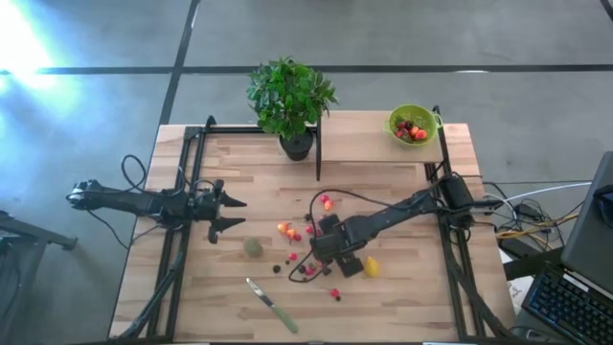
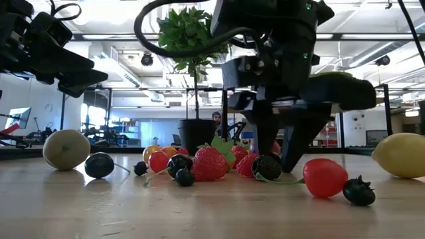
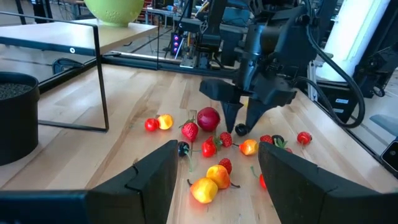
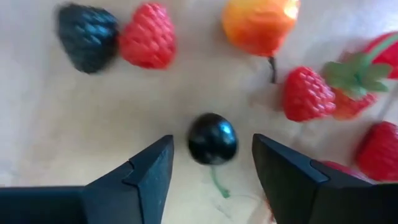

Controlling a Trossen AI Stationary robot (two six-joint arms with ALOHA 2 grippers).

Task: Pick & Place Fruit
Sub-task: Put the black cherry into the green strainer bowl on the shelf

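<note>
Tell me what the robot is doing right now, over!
Right gripper low, jaws open around a dark berry, not closed yet. Left gripper open, waiting off to the side. Strawberries crowd close by. Bowl already holds some fruit.

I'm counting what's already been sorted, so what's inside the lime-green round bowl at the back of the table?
In the lime-green round bowl, a few small red, orange and dark toy fruits show from above. Anything beneath that top layer is covered, so the count is uncertain.

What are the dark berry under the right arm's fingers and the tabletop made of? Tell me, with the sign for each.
Dark berry: probably glossy moulded plastic, showing a bright highlight and a thin green stem. Tabletop: pale wood planks, matte, with visible grain and seams.
</note>
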